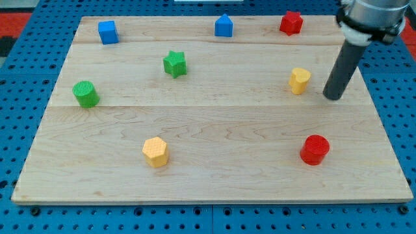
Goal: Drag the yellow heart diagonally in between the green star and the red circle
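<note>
The yellow heart (299,80) lies at the view's right, upper half of the wooden board (214,182). The green star (175,64) sits left of the board's centre, near the top. The red circle (315,149) lies at the lower right. My tip (333,97) is just right of the yellow heart and slightly below it, a small gap apart, not touching it.
A blue cube (108,32) at the top left, a blue house-shaped block (224,26) at top centre, a red star-like block (291,23) at top right, a green cylinder (85,94) at left, a yellow hexagon (155,152) at lower left.
</note>
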Controlling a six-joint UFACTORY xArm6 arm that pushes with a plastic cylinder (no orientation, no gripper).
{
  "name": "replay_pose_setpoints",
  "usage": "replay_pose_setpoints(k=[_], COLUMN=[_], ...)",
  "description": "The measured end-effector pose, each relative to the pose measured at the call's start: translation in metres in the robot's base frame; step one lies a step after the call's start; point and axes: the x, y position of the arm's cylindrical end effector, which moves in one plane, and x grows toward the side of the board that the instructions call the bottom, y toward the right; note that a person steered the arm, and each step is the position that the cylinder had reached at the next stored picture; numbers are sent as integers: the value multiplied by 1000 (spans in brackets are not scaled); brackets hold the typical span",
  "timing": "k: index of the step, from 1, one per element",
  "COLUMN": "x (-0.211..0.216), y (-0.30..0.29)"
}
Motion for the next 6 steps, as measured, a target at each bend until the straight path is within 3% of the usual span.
replay_pose_setpoints(k=[1,2,3,4,5,6], x=[-36,3,33,49,61,64], y=[-33,-127,-148,-111,-203,-352])
